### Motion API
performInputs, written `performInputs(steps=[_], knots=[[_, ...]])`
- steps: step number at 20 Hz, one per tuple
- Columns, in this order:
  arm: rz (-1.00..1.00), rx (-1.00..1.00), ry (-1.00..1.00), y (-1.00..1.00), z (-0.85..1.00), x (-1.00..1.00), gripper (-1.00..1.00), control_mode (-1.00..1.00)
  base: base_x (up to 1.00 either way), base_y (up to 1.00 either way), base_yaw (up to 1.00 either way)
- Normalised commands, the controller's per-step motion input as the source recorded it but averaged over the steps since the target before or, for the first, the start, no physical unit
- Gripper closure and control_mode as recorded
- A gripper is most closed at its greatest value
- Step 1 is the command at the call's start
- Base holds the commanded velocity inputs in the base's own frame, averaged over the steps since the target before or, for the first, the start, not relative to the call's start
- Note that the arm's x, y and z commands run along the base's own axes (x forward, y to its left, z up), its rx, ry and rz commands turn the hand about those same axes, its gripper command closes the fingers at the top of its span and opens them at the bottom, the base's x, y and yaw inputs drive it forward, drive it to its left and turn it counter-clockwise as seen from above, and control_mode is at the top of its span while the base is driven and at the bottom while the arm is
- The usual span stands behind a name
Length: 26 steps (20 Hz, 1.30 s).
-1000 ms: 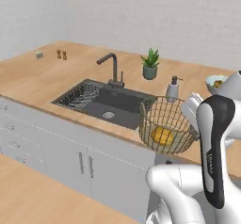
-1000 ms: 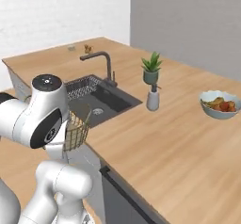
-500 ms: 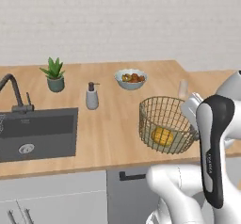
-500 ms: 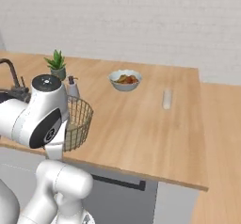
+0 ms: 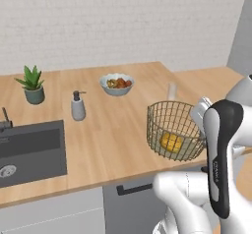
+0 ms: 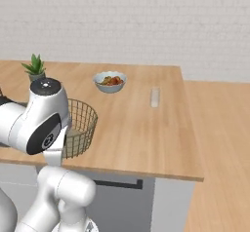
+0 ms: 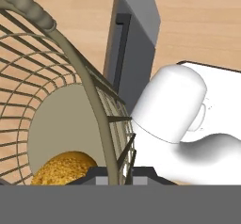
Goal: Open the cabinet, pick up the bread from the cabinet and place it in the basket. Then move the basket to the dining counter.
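The basket (image 5: 175,128), a round tan wire-mesh bowl, hangs just above the front edge of the wooden counter (image 5: 113,134). The bread (image 5: 170,142), a golden-brown roll, lies on its flat base. My gripper (image 5: 198,116) is shut on the basket's right rim. In the hand view the fingertips (image 7: 115,175) pinch the rim wire of the basket (image 7: 61,72), with the bread (image 7: 63,169) low inside. In the right base view the basket (image 6: 81,125) shows partly behind my arm. The cabinet is out of view.
On the counter stand a white fruit bowl (image 5: 116,83) (image 6: 110,81), a potted plant (image 5: 32,84) (image 6: 35,67), a soap dispenser (image 5: 78,106) and a small pale glass (image 5: 172,90) (image 6: 155,97). The dark sink (image 5: 29,152) lies left. The counter ends at right (image 6: 193,143). Grey drawer fronts (image 7: 134,44) sit below.
The whole picture has shifted: the base has turned to the right, so sink and plant slid left. The basket with the bread stays in my grip.
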Motion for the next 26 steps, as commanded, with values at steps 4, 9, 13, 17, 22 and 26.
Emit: performInputs(steps=[4,9,13,17,22,26], knots=[[0.00,0.00,0.00,0.00,0.00,0.00,1.00,1.00,0.32,0.22,-0.14],[0.00,0.00,0.00,0.00,0.00,0.00,1.00,1.00,0.33,0.17,-0.11],[-0.04,0.00,0.00,0.05,0.00,0.38,1.00,-1.00,0.00,0.00,0.00],[0.00,0.00,0.00,0.00,0.00,0.56,1.00,-1.00,0.00,0.00,0.00],[0.00,0.00,0.00,-0.01,-0.04,0.87,1.00,-1.00,0.00,0.00,0.00],[0.02,0.00,0.00,-0.03,-0.34,1.00,1.00,-1.00,0.00,0.00,0.00]])
